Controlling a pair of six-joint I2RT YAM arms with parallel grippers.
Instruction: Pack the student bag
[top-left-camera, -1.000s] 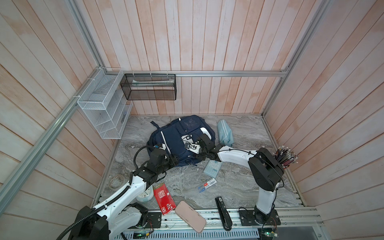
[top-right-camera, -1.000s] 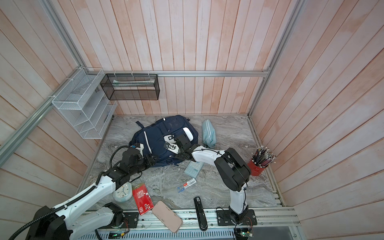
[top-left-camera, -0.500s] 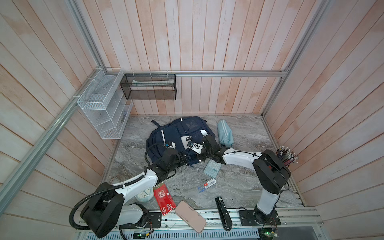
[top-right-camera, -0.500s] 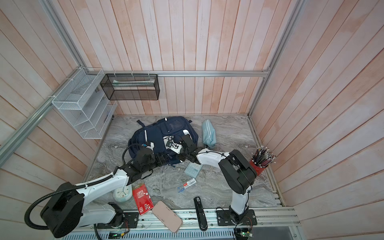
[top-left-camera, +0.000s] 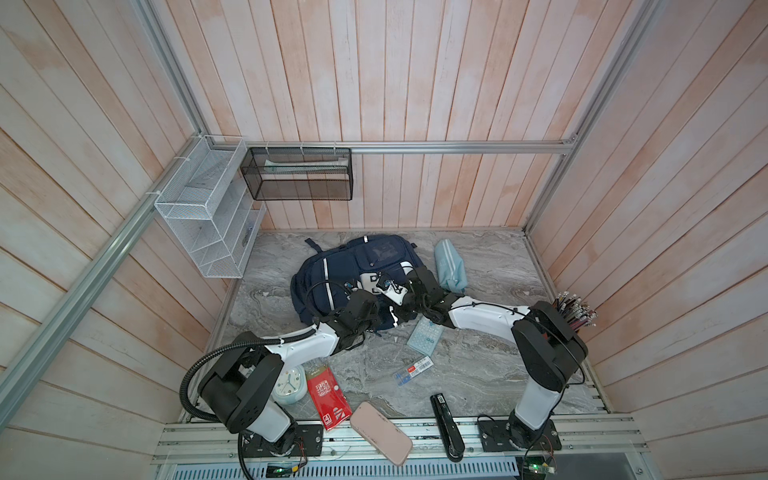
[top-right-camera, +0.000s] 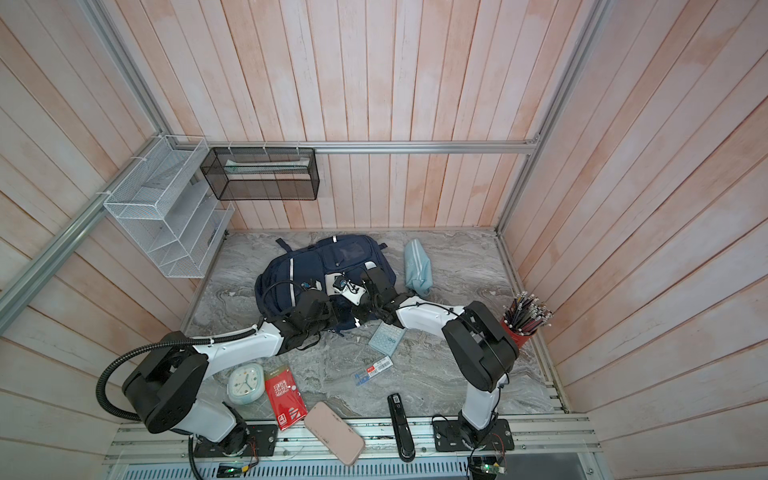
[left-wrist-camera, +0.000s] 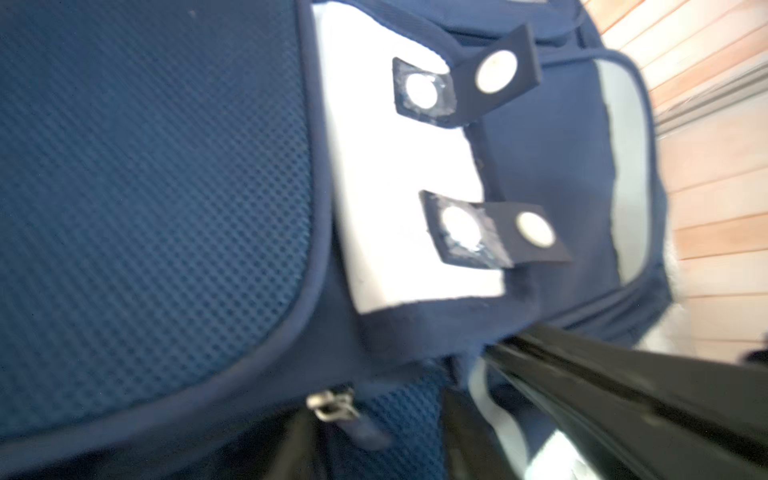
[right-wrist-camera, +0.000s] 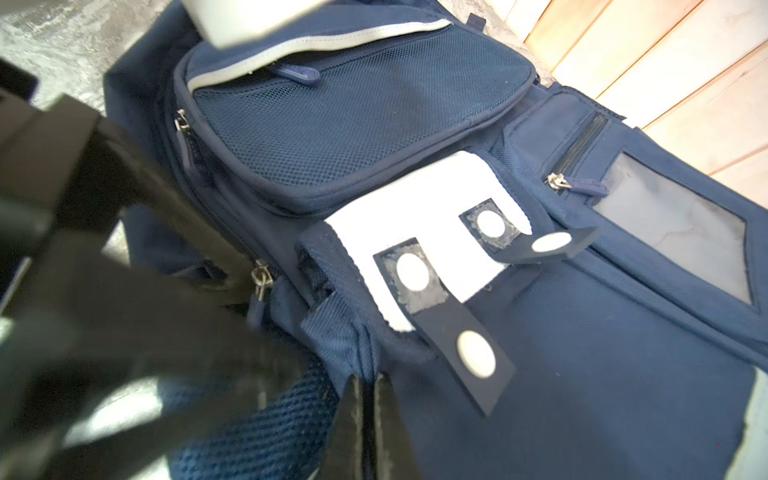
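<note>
R jaws just snapped clenched at student bag (top-left-camera: 332, 270) near edge; L jaws swung in alongside, I can't tell their state. Bag sits mid-far on tabletop (top-left-camera: 478, 374), nothing packed yet imo, opening it prob next.

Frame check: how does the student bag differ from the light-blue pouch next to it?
The student bag is navy; the pouch is light blue. The bag is far bigger than the pouch. The bag carries white patches with round studs; the pouch shows none. Both lie flat on the marble table.
</note>
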